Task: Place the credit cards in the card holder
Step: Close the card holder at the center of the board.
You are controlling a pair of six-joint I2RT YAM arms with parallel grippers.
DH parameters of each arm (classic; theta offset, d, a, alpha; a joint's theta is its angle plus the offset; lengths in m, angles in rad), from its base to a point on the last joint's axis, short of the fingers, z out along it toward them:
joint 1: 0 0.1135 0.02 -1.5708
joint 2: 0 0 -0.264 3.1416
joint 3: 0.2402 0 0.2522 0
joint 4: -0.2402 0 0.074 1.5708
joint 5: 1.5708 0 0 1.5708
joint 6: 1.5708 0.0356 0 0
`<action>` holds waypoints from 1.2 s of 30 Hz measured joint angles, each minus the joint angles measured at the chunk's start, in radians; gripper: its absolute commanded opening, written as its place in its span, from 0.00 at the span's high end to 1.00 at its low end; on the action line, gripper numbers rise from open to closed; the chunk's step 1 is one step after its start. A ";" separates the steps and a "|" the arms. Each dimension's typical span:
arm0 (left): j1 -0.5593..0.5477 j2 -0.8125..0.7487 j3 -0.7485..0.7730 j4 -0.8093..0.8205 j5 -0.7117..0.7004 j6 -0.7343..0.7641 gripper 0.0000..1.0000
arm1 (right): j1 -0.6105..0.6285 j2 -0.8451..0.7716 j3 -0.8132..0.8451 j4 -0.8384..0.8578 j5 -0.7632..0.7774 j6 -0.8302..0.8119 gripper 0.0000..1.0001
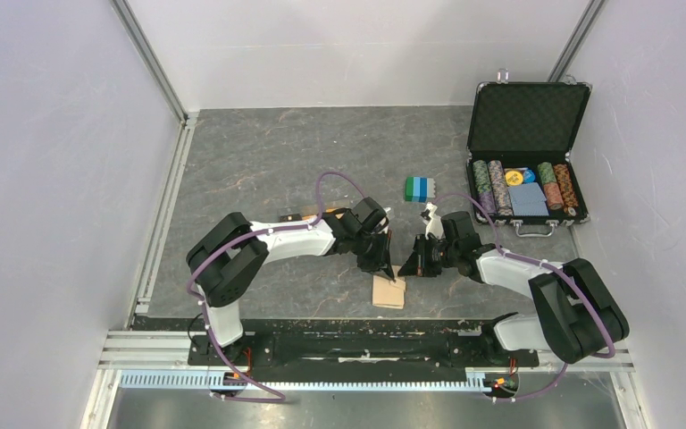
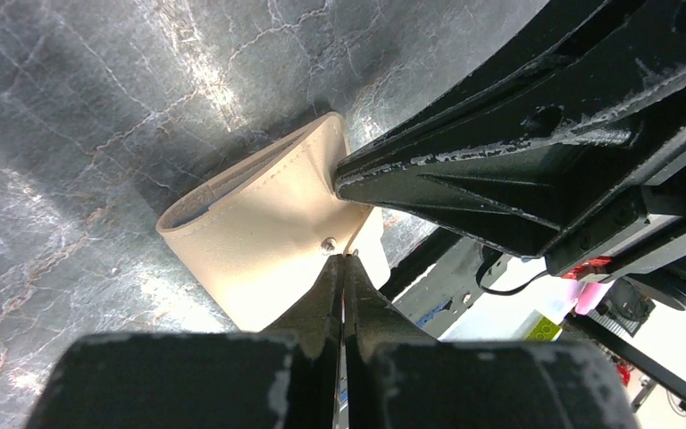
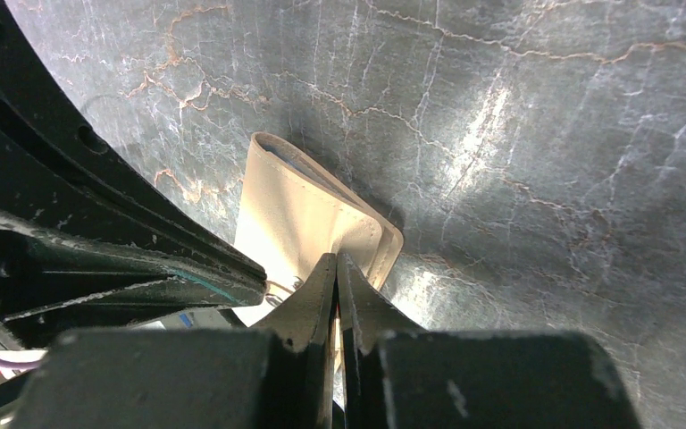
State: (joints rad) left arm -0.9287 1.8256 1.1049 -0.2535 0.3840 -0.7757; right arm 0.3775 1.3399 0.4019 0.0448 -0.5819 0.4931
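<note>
**Top external view: wallet (image 1: 389, 293) sits just near of both tool tips, and the cards look to be on the left arm's side**

So the tan wallet is lying on the bench (image 1: 268, 152) in the middle, close to the near edge. Its long axis runs roughly near-to-far. Both arms come in from either side and meet at its far end, so the whole body of the wallet lies toward the near side of the tips.

Left wrist view: the left tool (image 2: 344, 261) has its fingers pressed together right at the snap stud. It looks like it's pinching the flap there, with a thin pale strip showing in the slit. The right arm's tip is touching the wallet's top corner just beside it.

Right wrist view: the right tool (image 3: 335, 259) is pressed together too, tips on the stitched edge of the flap, so I read it as pinching that edge. I can just see a bit of the blue lining at the wallet's far fold.

My take is that they're working on getting the wallet open, and no card is in either tool yet. The only sign of the cards (image 1: 291, 217) is an orange sliver peeking out on the far side of the left forearm, and the rest is hidden. If that's them, the left arm is clearly nearer, and the right is better placed to hold the wallet.
</note>
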 measured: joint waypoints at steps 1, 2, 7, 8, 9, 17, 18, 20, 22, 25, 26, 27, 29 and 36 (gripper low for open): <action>0.000 0.000 0.002 -0.002 -0.002 0.002 0.98 | 0.000 0.000 0.000 0.000 0.000 0.000 0.96; 0.000 0.000 0.003 -0.005 -0.005 0.005 0.98 | 0.000 0.000 0.000 0.000 0.000 -0.001 0.96; 0.000 0.007 0.015 -0.008 -0.010 0.018 0.98 | 0.000 -0.002 0.000 -0.001 0.000 -0.004 0.96; 0.000 0.011 0.017 -0.008 -0.010 0.018 0.98 | 0.000 -0.002 0.000 -0.002 0.001 -0.005 0.96; 0.000 0.015 0.019 -0.008 -0.010 0.018 0.98 | 0.000 -0.003 0.000 -0.003 0.002 -0.005 0.96; 0.000 0.031 0.020 -0.025 -0.010 0.019 0.98 | 0.000 -0.004 0.000 -0.005 0.003 -0.008 1.00; 0.000 0.031 0.020 -0.026 -0.010 0.019 0.98 | 0.000 -0.004 0.000 -0.005 0.003 -0.008 1.00; 0.000 0.031 0.020 -0.028 -0.010 0.019 0.98 | 0.000 -0.004 0.000 -0.005 0.003 -0.008 1.00; 0.000 0.031 0.020 -0.029 -0.010 0.019 0.98 | 0.000 -0.004 0.000 -0.005 0.003 -0.008 1.00; 0.000 0.031 0.020 -0.030 -0.010 0.019 0.98 | 0.000 -0.006 0.002 -0.010 0.005 -0.010 1.00; 0.000 0.031 0.020 -0.030 -0.010 0.019 0.98 | 0.000 -0.010 0.002 -0.014 0.008 -0.014 1.00; 0.000 0.031 0.020 -0.030 -0.010 0.019 0.98 | 0.000 -0.014 0.002 -0.018 0.010 -0.016 1.00; 0.000 0.031 0.020 -0.030 -0.010 0.019 0.98 | 0.000 -0.023 0.002 -0.026 0.018 -0.020 1.00; 0.000 0.037 0.020 -0.030 -0.010 0.019 0.98 | 0.000 -0.090 0.009 -0.046 0.017 -0.037 1.00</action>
State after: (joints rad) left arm -0.9287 1.8629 1.1252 -0.2832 0.3744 -0.7570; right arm 0.3775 1.2503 0.4107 -0.0013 -0.5648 0.4564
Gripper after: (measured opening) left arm 0.029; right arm 0.004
